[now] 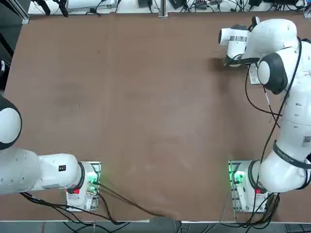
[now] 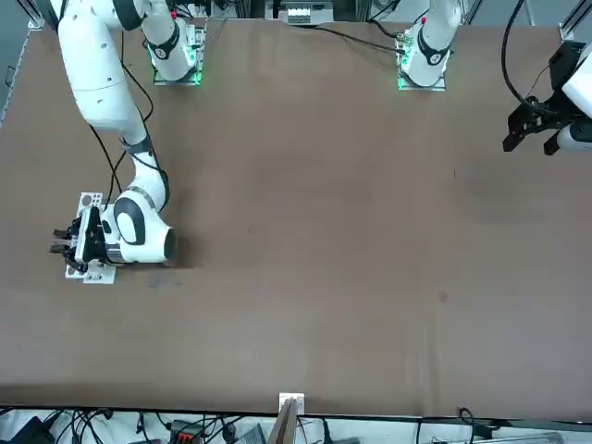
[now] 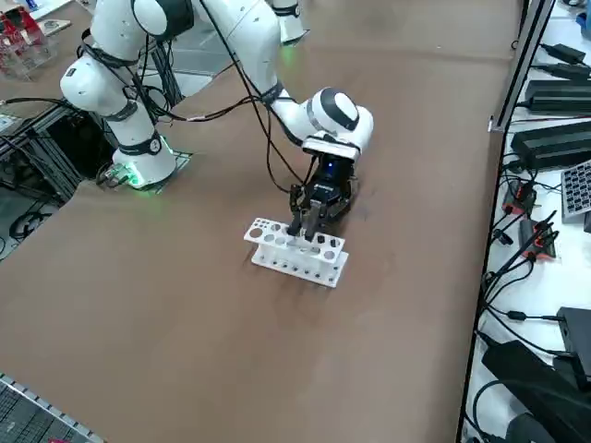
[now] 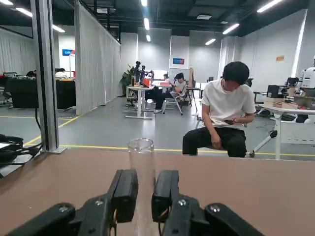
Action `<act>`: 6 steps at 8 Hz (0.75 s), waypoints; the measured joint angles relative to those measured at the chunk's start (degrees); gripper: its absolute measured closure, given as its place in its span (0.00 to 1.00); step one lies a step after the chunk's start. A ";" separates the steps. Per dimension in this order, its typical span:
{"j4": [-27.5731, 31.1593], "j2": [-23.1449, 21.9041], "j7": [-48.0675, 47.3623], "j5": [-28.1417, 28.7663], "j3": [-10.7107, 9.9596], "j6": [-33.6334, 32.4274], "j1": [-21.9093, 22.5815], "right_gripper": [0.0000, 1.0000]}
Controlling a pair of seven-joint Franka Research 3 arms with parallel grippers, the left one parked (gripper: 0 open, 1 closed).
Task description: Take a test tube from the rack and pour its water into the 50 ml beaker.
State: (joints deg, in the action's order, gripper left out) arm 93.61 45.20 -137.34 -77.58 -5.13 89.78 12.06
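So we're at the grab step here. The right arm's black two-finger gripper (image 3: 306, 221) sits low over the small white plastic rack with its rows of round holes (image 3: 295, 251), on the table's right side as the robot sees it. From the wrist camera, the fingers (image 4: 126, 194) are drawn in on a slender clear glass test tube (image 4: 141, 152), whose open rim pokes up just past the fingertips. There's a thin gap between the pads and the tube seems to sit right in it, so I'd call that a pinch on the tube, not empty fingers pressed together. In the right side view the gripper is right down at the rack's top tier, but the tube is already being lifted up out of its hole.

Can't make out the water in the tube at all.

Honest problem: I can't spot the tiny clear 50 ml beaker anywhere. The brown wooden table (image 1: 146, 121) looks bare in the overhead view, and the glass may just be invisible against it.

The move now, I reckon, is a straight vertical pull to clear the rack hole without dragging the rack along. Keep the tube upright so nothing sloshes, then carry it to wherever that beaker is.
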 joint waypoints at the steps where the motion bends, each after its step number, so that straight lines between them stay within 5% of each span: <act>1: -0.16 -1.10 1.58 0.05 0.02 -0.53 0.08 0.78; 6: -1.31 -8.65 8.56 0.80 0.34 -1.39 0.28 0.78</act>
State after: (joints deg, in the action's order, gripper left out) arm 92.30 36.54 -128.78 -76.78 -4.80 88.39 12.34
